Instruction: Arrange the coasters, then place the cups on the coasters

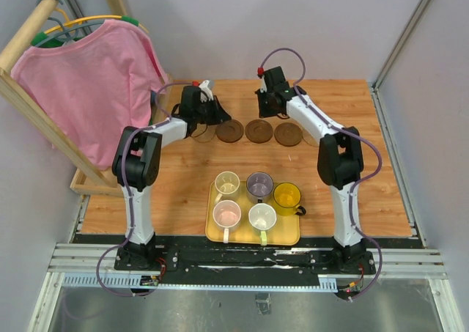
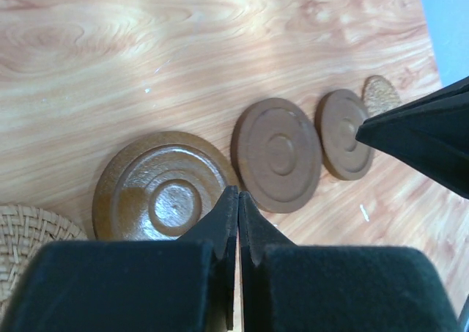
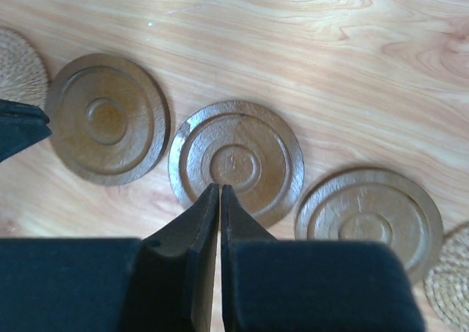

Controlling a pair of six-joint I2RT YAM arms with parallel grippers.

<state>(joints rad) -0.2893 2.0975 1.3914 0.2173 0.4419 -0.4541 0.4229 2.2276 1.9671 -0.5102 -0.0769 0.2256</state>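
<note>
Three dark brown coasters (image 1: 229,131) (image 1: 259,131) (image 1: 289,134) lie in a row across the far middle of the table. A woven tan coaster (image 2: 29,237) sits at the left end of the row and another (image 3: 448,288) at the right end. My left gripper (image 2: 237,193) is shut and empty, hovering by the leftmost brown coaster (image 2: 161,189). My right gripper (image 3: 220,187) is shut and empty over the middle brown coaster (image 3: 236,160). The pale yellow (image 1: 227,182), purple-grey (image 1: 259,186), amber (image 1: 287,196), pink (image 1: 227,214) and whitish-green (image 1: 262,217) cups stand on the yellow tray (image 1: 293,237).
A pink shirt (image 1: 88,83) hangs on a wooden rack at the far left, beside the left arm. Grey walls close the table at the back and right. The tray sits near the front edge, between the two arm bases.
</note>
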